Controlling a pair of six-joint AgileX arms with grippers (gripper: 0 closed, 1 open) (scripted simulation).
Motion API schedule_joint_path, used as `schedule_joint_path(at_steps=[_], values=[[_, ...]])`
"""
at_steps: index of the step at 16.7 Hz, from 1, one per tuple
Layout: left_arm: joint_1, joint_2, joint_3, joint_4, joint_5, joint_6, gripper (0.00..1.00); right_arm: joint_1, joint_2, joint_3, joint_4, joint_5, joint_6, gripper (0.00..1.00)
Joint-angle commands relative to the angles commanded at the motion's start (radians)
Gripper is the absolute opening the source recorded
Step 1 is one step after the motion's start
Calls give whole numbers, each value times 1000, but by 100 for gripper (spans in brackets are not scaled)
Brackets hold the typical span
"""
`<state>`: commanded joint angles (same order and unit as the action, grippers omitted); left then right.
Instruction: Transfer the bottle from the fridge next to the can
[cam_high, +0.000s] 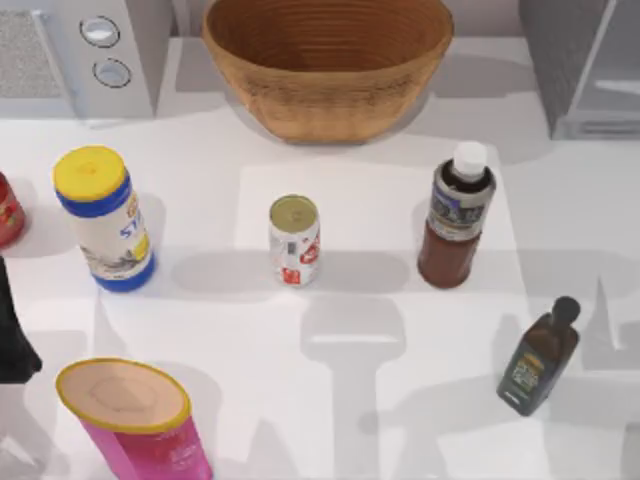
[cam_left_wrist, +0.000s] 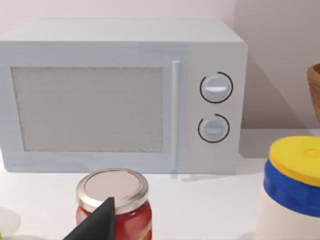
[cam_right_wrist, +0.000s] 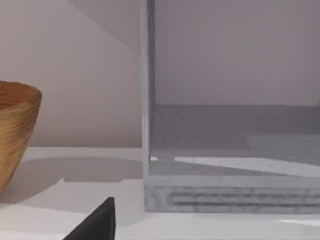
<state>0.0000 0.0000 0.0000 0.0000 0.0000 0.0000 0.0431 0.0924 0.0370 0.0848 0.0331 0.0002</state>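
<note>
Places are given from the can (cam_high: 294, 240), which stands upright near the middle of the white table (cam_high: 380, 380).

Far left of the can, at the table's left edge, is a red jar (cam_high: 8, 210) with a silver lid. In front of that jar a dark part of the left arm (cam_high: 15, 340) enters the top view. The left gripper (cam_left_wrist: 95, 224) sits low just before the jar, facing the microwave (cam_left_wrist: 120, 95) with its two round knobs, which stands back-left of the can. I cannot tell whether this gripper is open or closed; it holds nothing that can be seen.

Left of the can, well apart, stands a white canister (cam_high: 105, 215) with a yellow lid and blue bands. Front-left of the can is a pink tub (cam_high: 135, 420) with a yellow rim.

Straight behind the can sits a woven basket (cam_high: 328, 65).

The bottle (cam_high: 455, 220) stands upright on the table to the right of the can, level with it, apart from it and not touching. No gripper is on it.

Front-right of the can, beyond the bottle, is a small dark bottle (cam_high: 538, 358) with a black stopper.

Back-right of the can is the fridge (cam_high: 580, 60). The right gripper (cam_right_wrist: 95, 224) sits low before the fridge's front, where a grey inner floor shows, with the basket to one side. Whether it is open or closed I cannot tell, and the bottle is not near it in the right wrist view.
</note>
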Motion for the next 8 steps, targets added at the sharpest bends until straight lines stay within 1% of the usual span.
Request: schedule_joint_path(at_steps=[3, 8], values=[[0, 0, 0, 0, 0, 0, 100, -40, -85, -34, -78, -31, 0, 100], [0, 0, 0, 0, 0, 0, 100, -40, -89, -34, -83, -32, 0, 100]])
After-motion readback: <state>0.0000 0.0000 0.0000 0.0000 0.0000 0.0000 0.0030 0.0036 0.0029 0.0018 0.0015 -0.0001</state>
